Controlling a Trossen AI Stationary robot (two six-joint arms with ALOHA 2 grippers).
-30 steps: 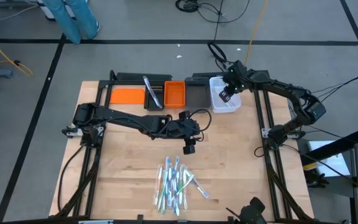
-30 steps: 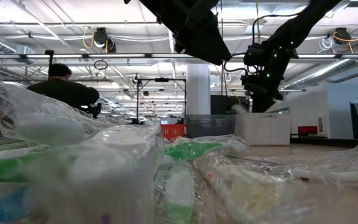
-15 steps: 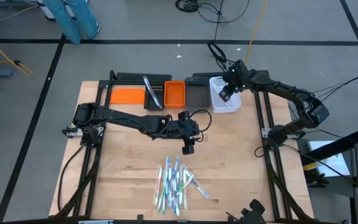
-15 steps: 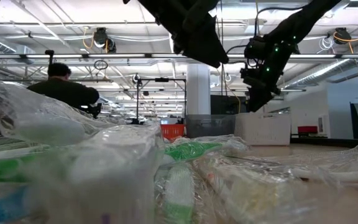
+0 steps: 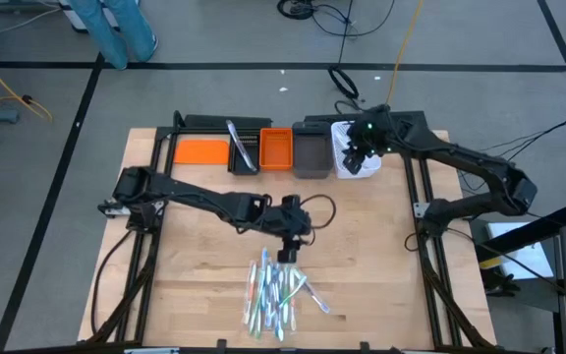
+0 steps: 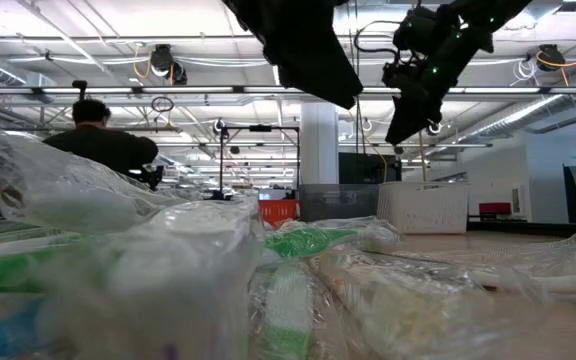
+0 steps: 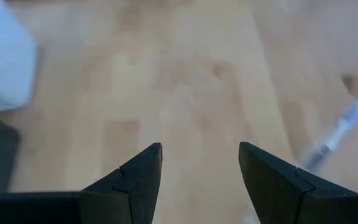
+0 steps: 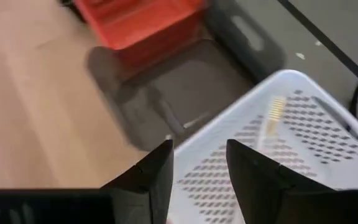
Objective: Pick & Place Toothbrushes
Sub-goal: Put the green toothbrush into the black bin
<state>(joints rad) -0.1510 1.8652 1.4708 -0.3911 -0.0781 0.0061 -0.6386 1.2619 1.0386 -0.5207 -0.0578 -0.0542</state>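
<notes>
Your left hand point(image 5: 286, 255), fingers apart and empty, hangs over the wrapped toothbrushes point(image 5: 276, 292) on the wooden table point(image 5: 195, 285), while your right hand point(image 5: 356, 157), also apart, partly hides the perforated white bin point(image 5: 344, 167).

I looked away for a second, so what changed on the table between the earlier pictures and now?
The left gripper moved down from mid-table to the top of the toothbrushes, jaws open and empty. The right gripper shifted slightly over the white bin, empty. The pile and bins stayed put.
</notes>
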